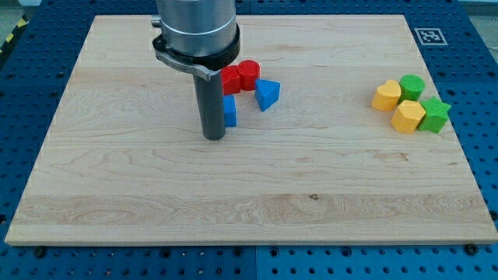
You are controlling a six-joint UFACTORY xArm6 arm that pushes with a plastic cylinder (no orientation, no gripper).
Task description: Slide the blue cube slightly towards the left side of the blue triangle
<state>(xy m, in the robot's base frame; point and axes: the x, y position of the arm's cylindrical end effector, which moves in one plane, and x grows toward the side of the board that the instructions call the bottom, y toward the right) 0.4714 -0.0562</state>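
My tip (214, 137), a bare rod with nothing to clench, touches the blue cube (230, 111) on its view-left side near the table's middle, blue triangle (267, 94) just view-right.

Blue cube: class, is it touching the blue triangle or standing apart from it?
Apart. Bare wood shows between the blue cube and the blue triangle to its right. My tip sits at the cube's left, partly hiding it.

A pale wooden board (257, 194) is lying on a blue perforated table (476, 93). A black-and-white marker tag (430, 35) is sitting just beyond the board's top right corner, and even light is falling across the board.
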